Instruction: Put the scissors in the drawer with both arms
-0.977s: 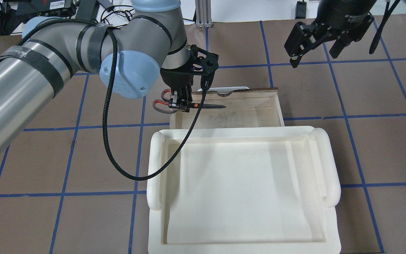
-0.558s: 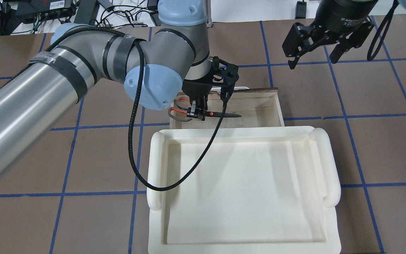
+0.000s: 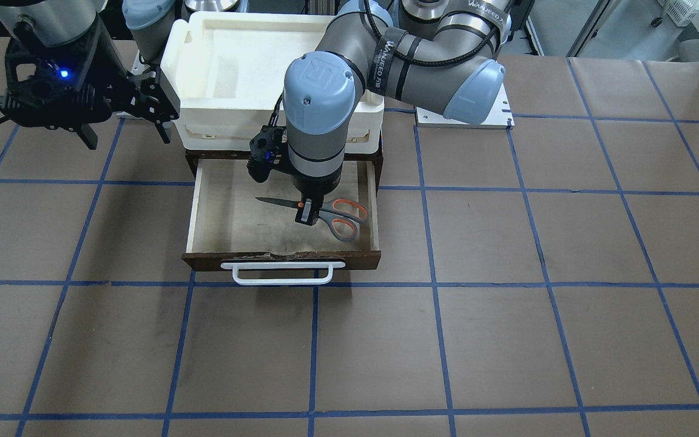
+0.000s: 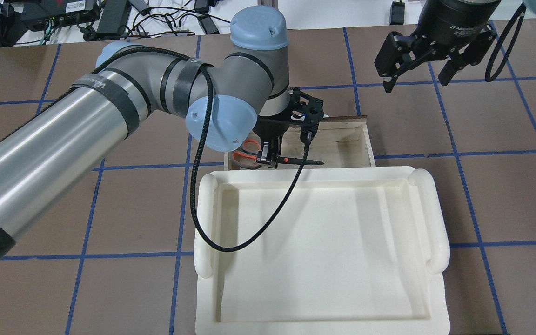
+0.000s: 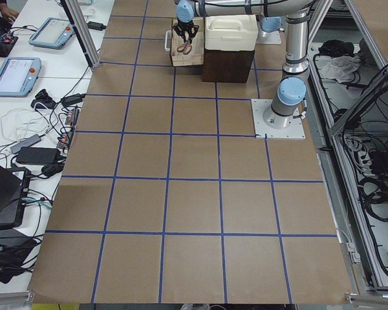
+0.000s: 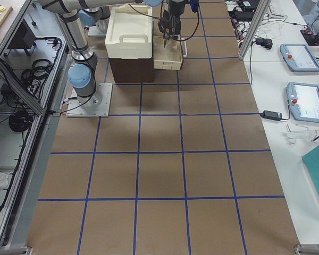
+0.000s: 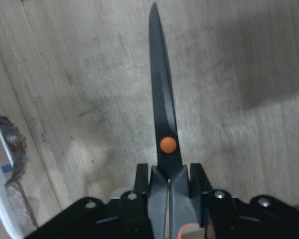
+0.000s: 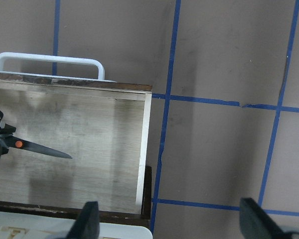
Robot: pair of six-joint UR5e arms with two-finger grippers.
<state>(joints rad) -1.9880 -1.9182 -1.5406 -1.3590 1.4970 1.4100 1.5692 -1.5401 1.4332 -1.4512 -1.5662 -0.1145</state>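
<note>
The drawer (image 3: 222, 212) stands pulled open, pale plywood inside, with a white bar handle (image 3: 283, 273) on its front. My left gripper (image 3: 306, 215) is shut on the scissors (image 3: 340, 213) just behind the orange pivot dot and holds them level over the drawer's floor, blades closed. In the overhead view the left gripper (image 4: 268, 160) and the scissors (image 4: 303, 162) are inside the drawer (image 4: 342, 142). The left wrist view shows the blades (image 7: 162, 99) above the plywood. My right gripper (image 4: 414, 77) is open and empty, up to the drawer's right; it also shows in the front view (image 3: 128, 124).
A cream-white plastic tray (image 4: 435, 218) sits on top of the dark cabinet behind the drawer; it also shows in the front view (image 3: 170, 54). Brown table paper with blue tape lines (image 3: 434, 340) surrounds it. Cables and devices lie along the table's far edge (image 4: 110, 14).
My left arm has carried the scissors to the right and down, from beside the drawer's left wall to inside the drawer. The right gripper has barely moved.
</note>
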